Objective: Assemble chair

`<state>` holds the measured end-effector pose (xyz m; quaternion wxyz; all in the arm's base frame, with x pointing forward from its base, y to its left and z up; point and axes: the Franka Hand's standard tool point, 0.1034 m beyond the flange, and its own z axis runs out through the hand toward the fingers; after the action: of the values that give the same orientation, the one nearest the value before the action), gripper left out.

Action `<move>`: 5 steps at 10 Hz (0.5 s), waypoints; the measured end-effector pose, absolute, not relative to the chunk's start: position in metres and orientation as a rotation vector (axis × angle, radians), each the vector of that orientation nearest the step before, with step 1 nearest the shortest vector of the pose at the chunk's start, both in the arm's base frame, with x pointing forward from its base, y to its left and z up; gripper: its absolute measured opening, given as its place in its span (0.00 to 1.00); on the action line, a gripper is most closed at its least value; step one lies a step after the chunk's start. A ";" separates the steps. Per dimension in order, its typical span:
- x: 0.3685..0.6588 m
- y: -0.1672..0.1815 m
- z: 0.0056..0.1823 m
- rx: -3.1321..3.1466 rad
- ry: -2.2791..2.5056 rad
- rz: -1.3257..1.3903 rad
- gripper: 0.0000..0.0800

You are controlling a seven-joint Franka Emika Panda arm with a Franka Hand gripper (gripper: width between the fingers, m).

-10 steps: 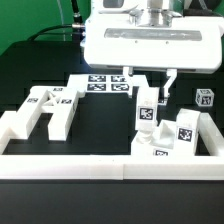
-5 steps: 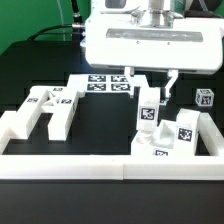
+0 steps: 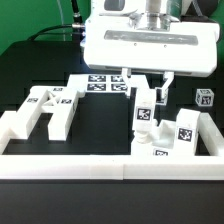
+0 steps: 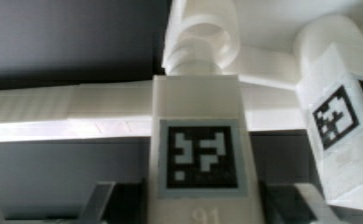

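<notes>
Directly beneath the pincer [image 3: 147,86], the chair's upright bar [image 3: 146,112] stands with its long axis vertical. Its base sits among the white blocks [image 3: 175,135] at the exterior view's right, near the front wall [image 3: 60,165]. The pincer is clenched on the bar's top. An H-shaped piece [image 3: 45,110] lies well apart. Since the earlier frame, pincer and bar have barely moved.

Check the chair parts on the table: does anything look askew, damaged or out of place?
Nothing stands out. The tool grips an upright tagged bar; the H-shaped piece and the small tagged block lie loose on the table, with no visible damage.
</notes>
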<state>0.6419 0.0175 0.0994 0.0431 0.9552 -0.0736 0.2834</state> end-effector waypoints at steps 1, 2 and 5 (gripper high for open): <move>0.642 0.017 0.099 2.921 -0.225 0.866 0.37; 0.642 0.017 0.099 2.921 -0.225 0.866 0.37; 0.642 0.016 0.098 2.920 -0.230 0.870 0.37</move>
<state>0.6418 0.0155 0.0979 0.0430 0.9548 -0.0752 0.2844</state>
